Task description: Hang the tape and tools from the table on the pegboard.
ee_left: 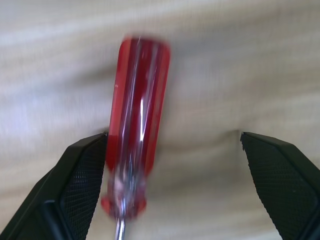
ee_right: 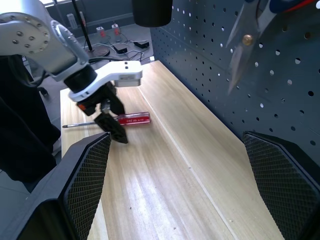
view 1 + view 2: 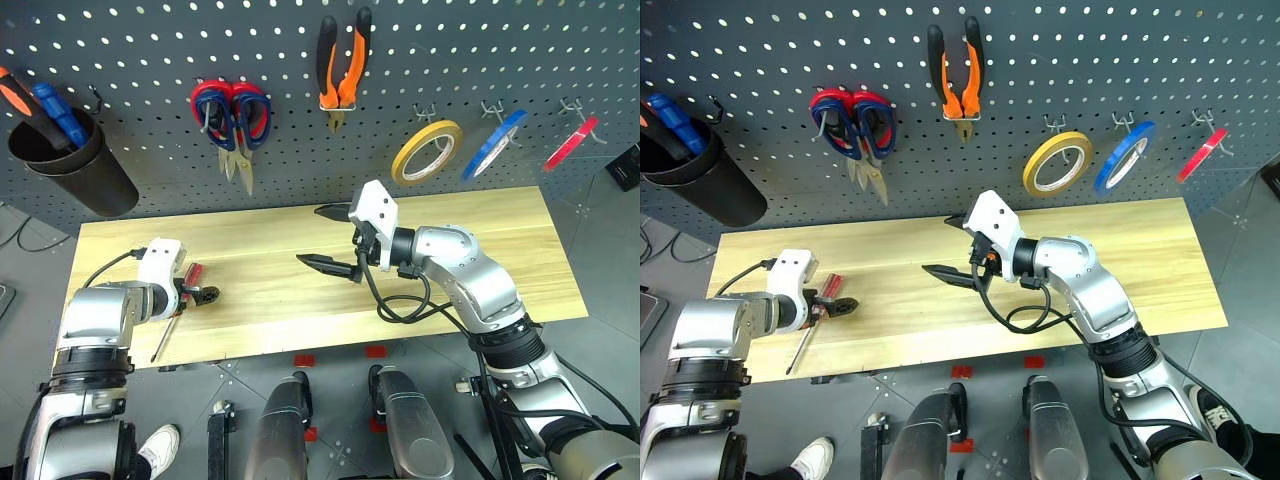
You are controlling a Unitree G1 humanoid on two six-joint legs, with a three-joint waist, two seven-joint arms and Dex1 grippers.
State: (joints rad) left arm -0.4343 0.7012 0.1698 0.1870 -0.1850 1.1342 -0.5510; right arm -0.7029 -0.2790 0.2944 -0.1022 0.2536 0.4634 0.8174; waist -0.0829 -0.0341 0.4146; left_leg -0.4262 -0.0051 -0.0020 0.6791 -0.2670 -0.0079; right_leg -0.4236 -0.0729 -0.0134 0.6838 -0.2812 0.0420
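Observation:
The red-handled screwdriver lies on the wooden table near its left end, shaft pointing toward the front edge. My left gripper is open around its handle, one fingertip close against the handle and the other well apart. My right gripper hovers open and empty over the table's middle, pointing left. On the pegboard hang the orange-and-black pliers, the blue-handled scissors and, at far right, the red tape.
Red-handled scissors hang beside the blue pair. Yellow tape and blue tape hang left of the red roll. A black cup with orange and blue screwdrivers hangs at far left. My right arm's cable loops over the table.

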